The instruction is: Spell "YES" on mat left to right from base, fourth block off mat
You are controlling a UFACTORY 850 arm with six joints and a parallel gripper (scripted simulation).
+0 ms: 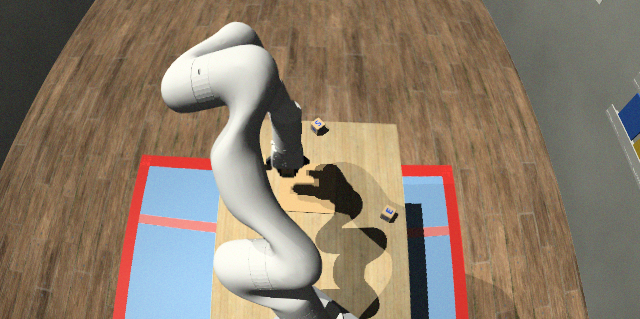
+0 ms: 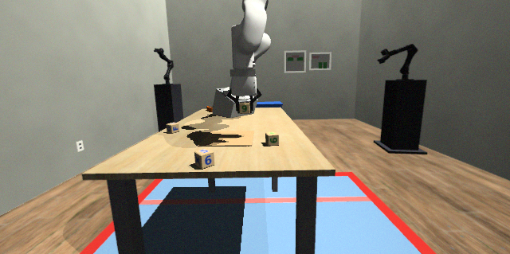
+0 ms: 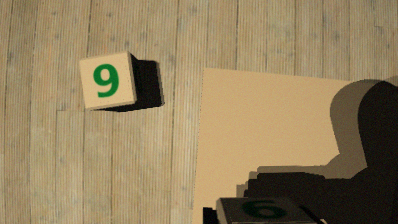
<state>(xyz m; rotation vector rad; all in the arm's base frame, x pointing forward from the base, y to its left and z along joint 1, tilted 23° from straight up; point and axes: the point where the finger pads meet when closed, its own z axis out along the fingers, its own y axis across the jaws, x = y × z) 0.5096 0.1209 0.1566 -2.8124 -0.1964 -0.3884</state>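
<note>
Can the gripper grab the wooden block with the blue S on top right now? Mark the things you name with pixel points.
Probably not: the gripper (image 1: 288,173) (image 2: 245,108) (image 3: 264,218) already holds a green-marked wooden cube (image 2: 245,108) (image 3: 260,210), though nothing seems to crowd the S block (image 1: 318,124) (image 2: 204,159).

In the top view we observe bright illumination of the tabletop, hard dark shadows with paler secondary edges, and an outward-bowed floor outline; in the exterior view we note dim grey walls, and in the wrist view, slight softness.

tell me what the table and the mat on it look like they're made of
table: seems light wood, matte, with visible grain and plank lines
mat: thin, smooth, plain tan, maybe card or thin board; can't tell which
</note>
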